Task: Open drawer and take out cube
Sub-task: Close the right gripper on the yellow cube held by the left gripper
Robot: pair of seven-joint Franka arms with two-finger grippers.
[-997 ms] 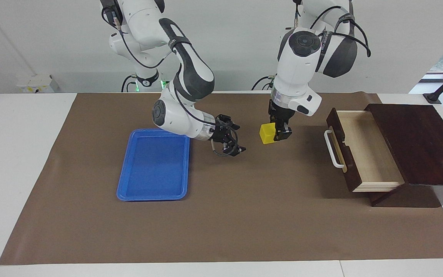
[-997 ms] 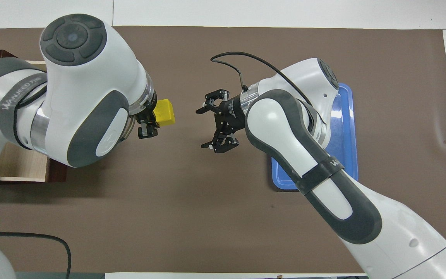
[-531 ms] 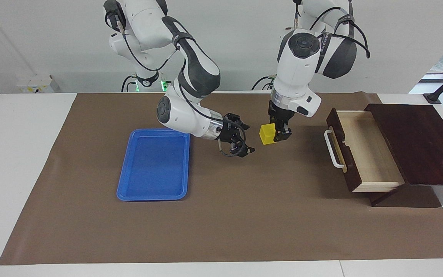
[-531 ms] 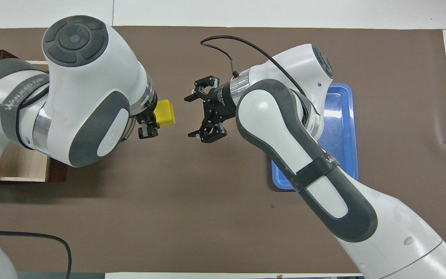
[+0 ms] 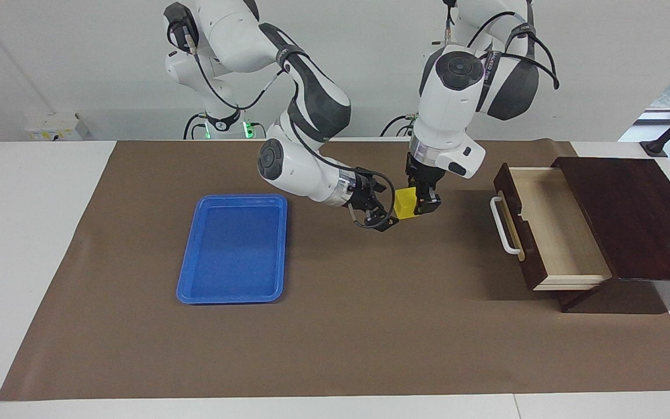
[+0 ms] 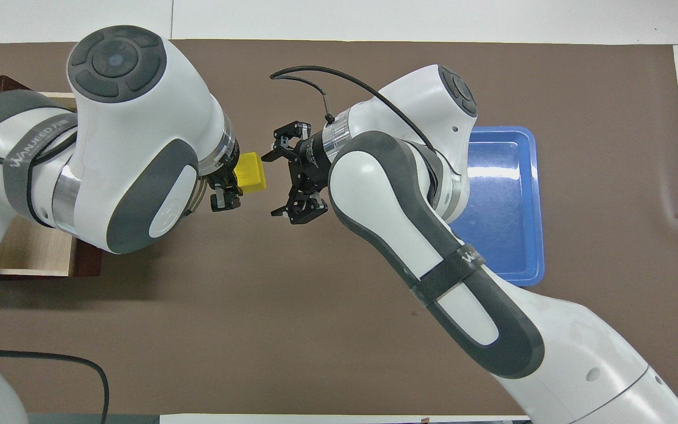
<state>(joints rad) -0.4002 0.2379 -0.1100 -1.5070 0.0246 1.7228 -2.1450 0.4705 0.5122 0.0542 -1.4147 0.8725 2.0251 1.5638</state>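
The yellow cube (image 5: 403,203) (image 6: 252,172) hangs high above the brown mat, between the drawer and the blue tray. My left gripper (image 5: 423,201) (image 6: 228,184) points down and is shut on the cube. My right gripper (image 5: 386,207) (image 6: 273,184) is open and lies sideways right beside the cube, on the tray's side, with its fingers spread around the cube's free face. The dark brown drawer (image 5: 556,233) (image 6: 27,254) stands pulled open at the left arm's end of the table. Its pale inside is empty and its white handle (image 5: 503,227) faces the tray.
A blue tray (image 5: 233,250) (image 6: 507,200) lies empty on the mat toward the right arm's end. The drawer's dark cabinet top (image 5: 631,215) fills the table's corner at the left arm's end. The brown mat (image 5: 370,326) covers most of the table.
My right gripper has moved, open, from beside the tray across to the cube. The left gripper with the cube has stayed nearly still.
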